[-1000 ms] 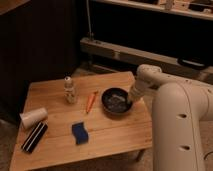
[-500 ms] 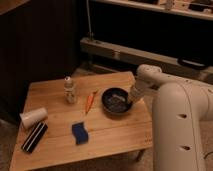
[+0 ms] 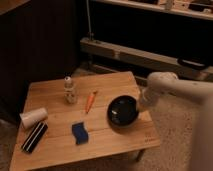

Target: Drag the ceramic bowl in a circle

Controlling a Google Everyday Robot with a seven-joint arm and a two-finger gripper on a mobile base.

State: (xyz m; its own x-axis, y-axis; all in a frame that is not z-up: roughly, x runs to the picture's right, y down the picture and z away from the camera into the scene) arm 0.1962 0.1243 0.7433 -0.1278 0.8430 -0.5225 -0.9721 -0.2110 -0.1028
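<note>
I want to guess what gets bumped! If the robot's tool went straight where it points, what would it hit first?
Probably the black bowl. The tool is at the bowl's right-hand rim in the picture, pointing nearly straight down at it; they may already touch.

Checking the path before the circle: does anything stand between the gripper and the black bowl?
Nothing visible does. The gripper is at the bowl's right rim; the orange carrot lies apart, to its left.
</note>
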